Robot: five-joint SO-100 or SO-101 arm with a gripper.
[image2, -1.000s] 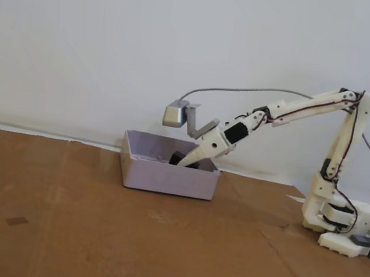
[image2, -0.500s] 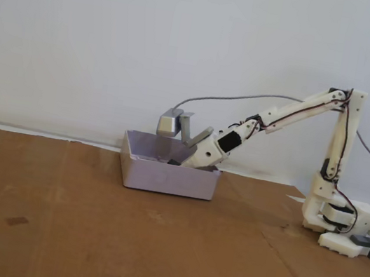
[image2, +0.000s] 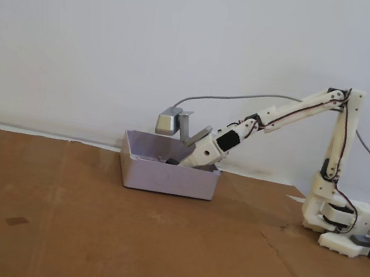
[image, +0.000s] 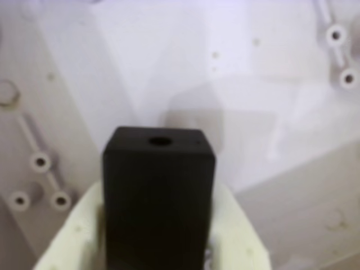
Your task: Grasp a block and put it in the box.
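Note:
In the wrist view the black block (image: 158,191) stands between my two white fingers (image: 76,233), with a small round hole in its top face. My gripper (image: 159,236) is shut on the block just above the pale lilac floor of the box (image: 236,84). In the fixed view the box (image2: 168,176) sits on the cardboard at centre, and my gripper (image2: 178,161) reaches down inside it from the right. There only a dark sliver of the block (image2: 174,161) shows above the box's rim.
The silver-grey camera module (image2: 168,123) rides above the box on the wrist. The arm's white base (image2: 338,221) stands at the right on brown cardboard (image2: 119,234). A white wall runs behind, and a grey cable (image2: 248,98) arcs over the arm.
My gripper has sunk lower into the box with the block, and the arm has stretched a little further left. Almost nothing has moved in the last half second.

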